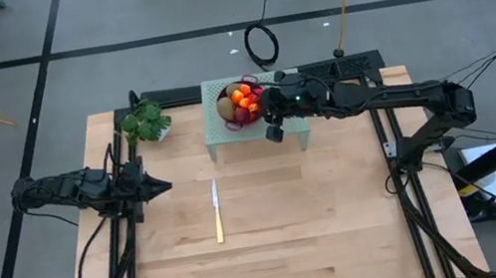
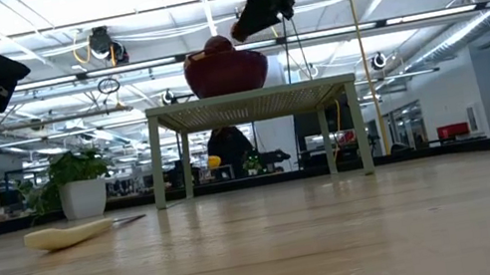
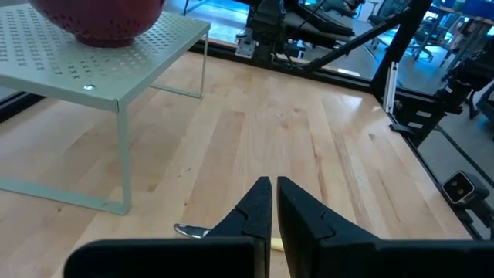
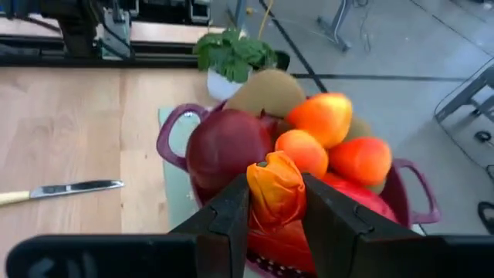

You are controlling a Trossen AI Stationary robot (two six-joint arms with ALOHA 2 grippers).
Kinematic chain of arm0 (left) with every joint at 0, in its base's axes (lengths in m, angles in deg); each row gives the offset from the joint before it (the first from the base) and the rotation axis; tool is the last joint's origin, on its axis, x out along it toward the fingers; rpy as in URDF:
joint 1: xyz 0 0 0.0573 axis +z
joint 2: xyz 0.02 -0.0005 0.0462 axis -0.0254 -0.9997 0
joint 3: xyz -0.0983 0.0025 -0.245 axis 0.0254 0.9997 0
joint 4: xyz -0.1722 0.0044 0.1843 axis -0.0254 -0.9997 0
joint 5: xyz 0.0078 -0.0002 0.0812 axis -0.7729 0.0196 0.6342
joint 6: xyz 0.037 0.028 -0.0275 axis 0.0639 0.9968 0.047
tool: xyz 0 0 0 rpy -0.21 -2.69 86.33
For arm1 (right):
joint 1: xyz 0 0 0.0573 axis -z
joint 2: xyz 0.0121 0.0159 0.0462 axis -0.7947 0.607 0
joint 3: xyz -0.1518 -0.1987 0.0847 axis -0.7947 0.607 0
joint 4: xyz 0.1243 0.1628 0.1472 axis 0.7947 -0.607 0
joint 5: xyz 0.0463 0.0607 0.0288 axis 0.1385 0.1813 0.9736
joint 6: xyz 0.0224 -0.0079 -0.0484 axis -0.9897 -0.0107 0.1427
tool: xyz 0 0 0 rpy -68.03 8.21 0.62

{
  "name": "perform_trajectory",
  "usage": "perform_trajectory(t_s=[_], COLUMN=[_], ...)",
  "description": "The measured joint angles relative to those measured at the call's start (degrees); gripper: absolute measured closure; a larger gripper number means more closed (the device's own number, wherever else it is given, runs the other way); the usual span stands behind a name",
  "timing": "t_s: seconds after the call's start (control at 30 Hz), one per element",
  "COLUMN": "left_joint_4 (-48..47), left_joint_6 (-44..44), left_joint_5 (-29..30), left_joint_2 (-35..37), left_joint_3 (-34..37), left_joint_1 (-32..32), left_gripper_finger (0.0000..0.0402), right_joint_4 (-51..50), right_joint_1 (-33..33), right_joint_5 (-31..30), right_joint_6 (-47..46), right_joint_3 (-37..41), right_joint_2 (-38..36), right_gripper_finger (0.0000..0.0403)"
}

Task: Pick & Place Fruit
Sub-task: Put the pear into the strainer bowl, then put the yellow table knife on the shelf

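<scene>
A dark red colander bowl [image 4: 174,123] stands on a pale green perforated stand [image 1: 218,140] at the table's far middle. It holds a pile of fruit [image 1: 243,99]: a dark red ball [image 4: 228,147], a brown-green kiwi [image 4: 266,93] and several orange-red pieces [image 4: 324,116]. My right gripper [image 4: 275,185] is over the bowl's right side [image 1: 264,109], shut on one small orange-red fruit [image 4: 274,197]. My left gripper [image 3: 274,193] waits shut above the table's left part [image 1: 161,186]. My right gripper pinches the small orange-red fruit [image 4: 272,174] between its two fingers, one finger on each side. The fingers [image 2: 244,26] slant down into the bowl from the right. The fruit sits close over the pile. Whether it still touches the others, I cannot tell.
A yellow-handled knife [image 1: 217,211] lies on the bare wood near the table's middle, in front of the stand. A potted green plant [image 1: 147,124] stands at the far left beside the stand. Dark frame rails [image 1: 407,183] run along the table's left and right sides.
</scene>
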Motion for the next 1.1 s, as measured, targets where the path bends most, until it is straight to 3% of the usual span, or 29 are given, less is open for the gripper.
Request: perform_trajectory(t_s=[0.5,0.83,1.1], left_joint_4=[-0.04,-0.04,-0.04], left_joint_6=[0.12,0.17,0.19], left_joint_5=[-0.03,-0.03,-0.04], left_joint_2=[0.0,0.0,0.0], left_joint_3=[0.0,0.0,0.0], left_joint_1=[0.0,0.0,0.0], left_gripper_finger=[0.038,0.038,0.038], right_joint_4=[-0.11,-0.26,-0.18], right_joint_1=[0.0,0.02,0.02], right_joint_5=[-0.09,-0.11,-0.15], right_joint_6=[1.83,2.86,3.21], right_joint_3=[0.07,0.07,0.07], right_joint_2=[0.86,0.92,0.92], right_gripper_finger=[0.0306,0.0256,0.0241])
